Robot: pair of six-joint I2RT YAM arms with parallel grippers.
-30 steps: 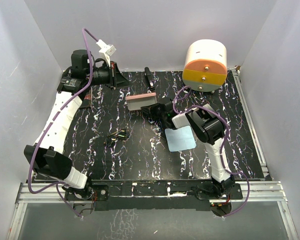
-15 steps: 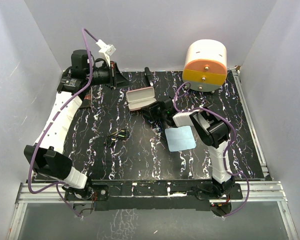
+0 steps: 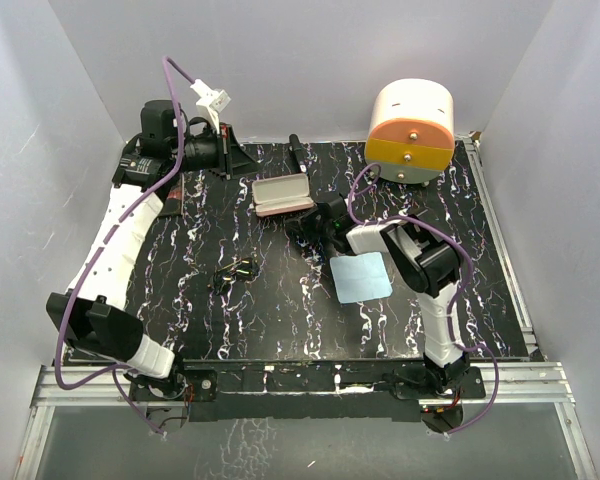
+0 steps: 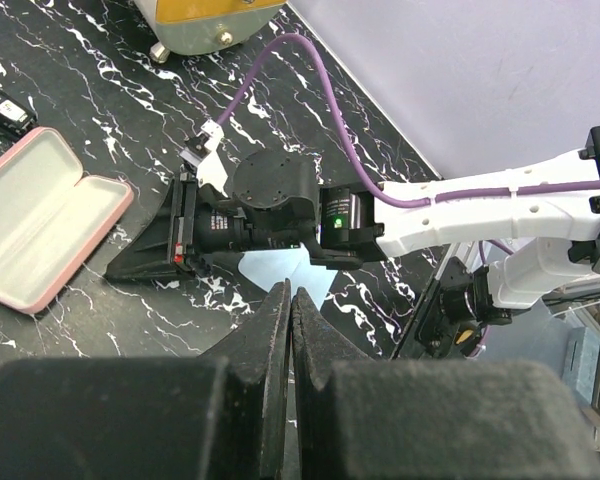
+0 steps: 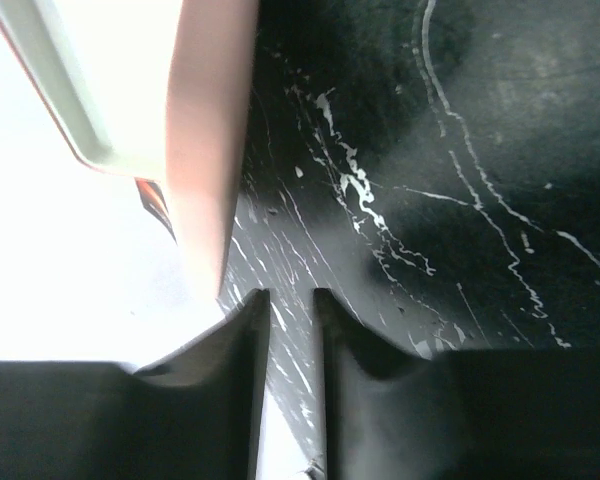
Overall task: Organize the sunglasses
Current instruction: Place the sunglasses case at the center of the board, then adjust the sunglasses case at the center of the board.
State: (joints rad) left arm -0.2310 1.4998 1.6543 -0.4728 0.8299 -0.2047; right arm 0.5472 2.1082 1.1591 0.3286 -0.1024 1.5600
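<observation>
The sunglasses [image 3: 235, 272] lie dark and small on the black marbled table, left of centre, apart from both grippers. The pink case [image 3: 283, 193] lies open and flat behind them, its pale lining up; it also shows in the left wrist view [image 4: 50, 215]. My right gripper [image 3: 300, 223] sits low just in front of the case's right end. In the right wrist view the jaws [image 5: 288, 300] stand slightly apart and empty, with the pink case edge [image 5: 210, 150] just left of them. My left gripper [image 3: 248, 160] is shut and empty at the back left [image 4: 290, 295].
A light blue cloth [image 3: 362, 277] lies flat under the right arm. A round white and orange container [image 3: 410, 130] stands at the back right. A small black object [image 3: 297, 153] lies at the back edge. White walls close in the table.
The case lid, part raised a second ago, has swung open and the case now lies flat. My right gripper has let it go and drawn back a little. The left arm has not moved.
</observation>
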